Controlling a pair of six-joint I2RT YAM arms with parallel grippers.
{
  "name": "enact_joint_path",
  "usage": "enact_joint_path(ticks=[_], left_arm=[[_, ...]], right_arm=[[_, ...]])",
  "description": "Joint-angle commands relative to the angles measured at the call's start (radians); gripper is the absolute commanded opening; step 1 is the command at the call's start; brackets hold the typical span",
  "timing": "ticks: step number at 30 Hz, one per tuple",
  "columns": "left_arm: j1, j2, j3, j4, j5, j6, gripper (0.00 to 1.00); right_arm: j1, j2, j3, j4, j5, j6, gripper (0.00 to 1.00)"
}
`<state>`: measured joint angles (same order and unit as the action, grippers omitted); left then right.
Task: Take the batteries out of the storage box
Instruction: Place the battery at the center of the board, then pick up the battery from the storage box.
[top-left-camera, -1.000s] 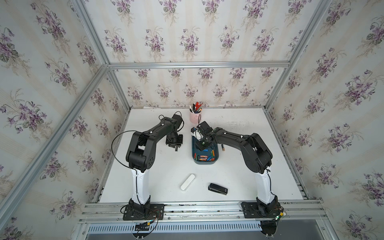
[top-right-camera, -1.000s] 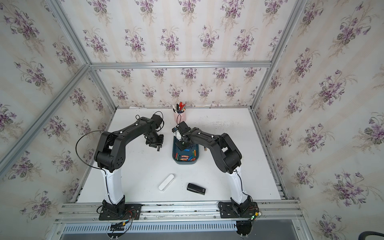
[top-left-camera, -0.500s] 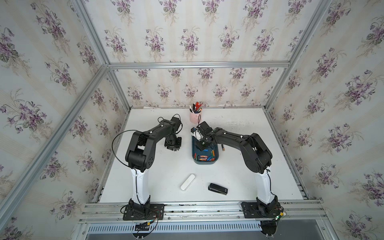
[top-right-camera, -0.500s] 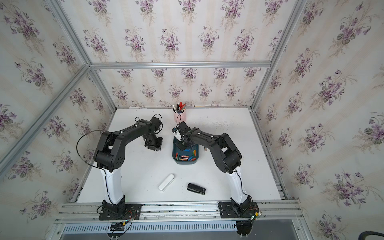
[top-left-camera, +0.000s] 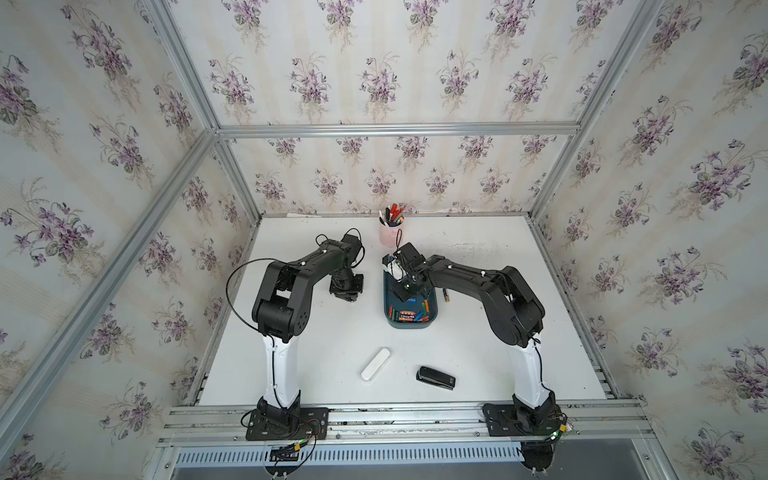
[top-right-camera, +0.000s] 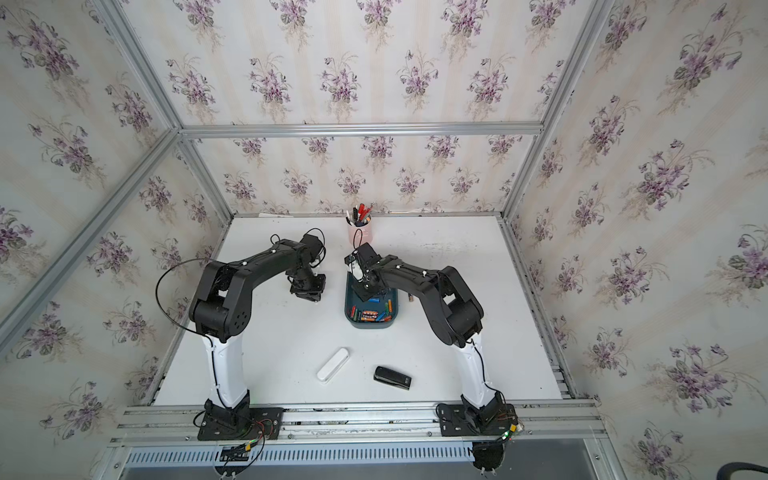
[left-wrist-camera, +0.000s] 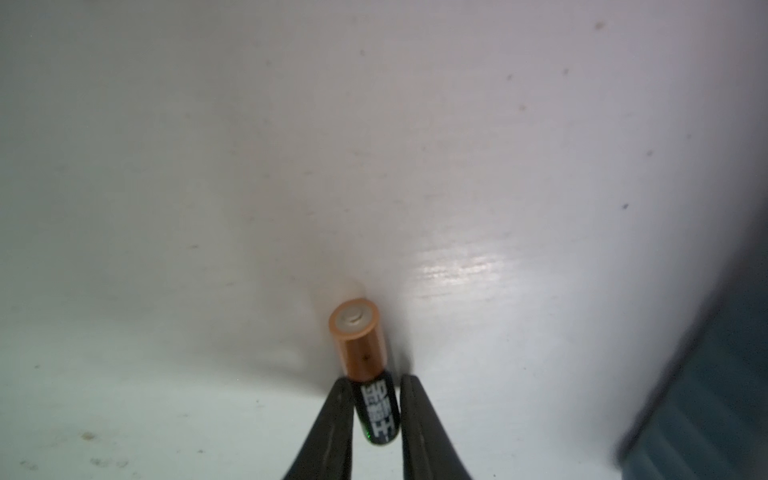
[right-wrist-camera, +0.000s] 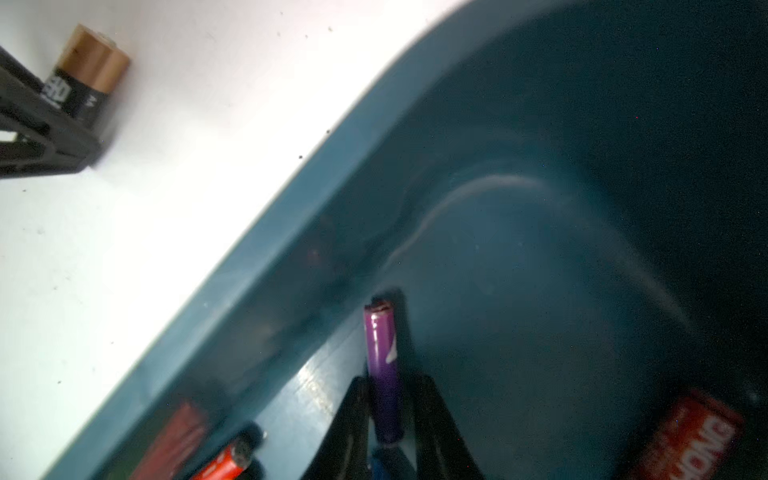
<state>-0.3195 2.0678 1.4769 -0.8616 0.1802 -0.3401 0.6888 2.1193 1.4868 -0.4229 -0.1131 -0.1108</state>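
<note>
in both top views the storage box (top-left-camera: 409, 326) lies near the frame's centre on the white table (top-left-camera: 324, 340); most of the batteries (top-left-camera: 409, 317) crowd its lower end, and a loose battery (top-left-camera: 446, 295) lies outside, just beside its right wall; the right gripper (right-wrist-camera: 392, 379) is down inside the box, and its jaws seem to pinch the lower half of a purple battery (right-wrist-camera: 380, 345), close beside the box wall; the left gripper (left-wrist-camera: 376, 380) is low over bare table, just left of the box in both top views; its jaws are closed on the black half of a copper-and-black battery (left-wrist-camera: 365, 353), whose copper end sticks out free.

i judge the step so: bring the purple one out, put the copper one down; the right arm should rise straight until the battery is above the rim, and only then go sideways; the wall is near, and a knock could turn a battery that is held near one end; go slowly, for a smooth round thing slips easily; the left arm should lower until its battery lies along the table before the jaws part; dropped from height, it may roll; the grippers are near each other, so the right one should better leave over the right wall.
</note>
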Motion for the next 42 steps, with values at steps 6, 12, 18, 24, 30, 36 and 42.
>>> enact_joint_path(ticks=[6,12,18,24,30,36,42], left_arm=[[-0.017,0.004,-0.005,0.003,0.048,0.016,0.23],[-0.018,0.000,0.006,-0.005,0.042,0.015,0.30],[-0.018,-0.009,0.020,-0.012,0.042,0.015,0.37],[-0.018,-0.017,0.032,-0.021,0.036,0.017,0.40],[-0.018,-0.019,0.031,-0.023,0.036,0.018,0.40],[-0.017,-0.027,0.035,-0.028,0.041,0.017,0.41],[-0.017,-0.040,0.043,-0.031,0.044,0.011,0.41]], right_arm=[[0.001,-0.015,-0.009,-0.025,-0.013,0.022,0.21],[0.001,-0.021,-0.010,-0.028,-0.008,0.026,0.21],[0.000,-0.033,-0.013,-0.022,-0.010,0.048,0.21],[0.000,-0.044,-0.013,-0.006,0.002,0.077,0.21],[0.000,-0.031,-0.009,0.005,-0.010,0.071,0.21],[0.000,0.002,0.016,-0.003,-0.013,0.065,0.20],[0.000,0.021,0.021,0.000,-0.008,0.064,0.17]])
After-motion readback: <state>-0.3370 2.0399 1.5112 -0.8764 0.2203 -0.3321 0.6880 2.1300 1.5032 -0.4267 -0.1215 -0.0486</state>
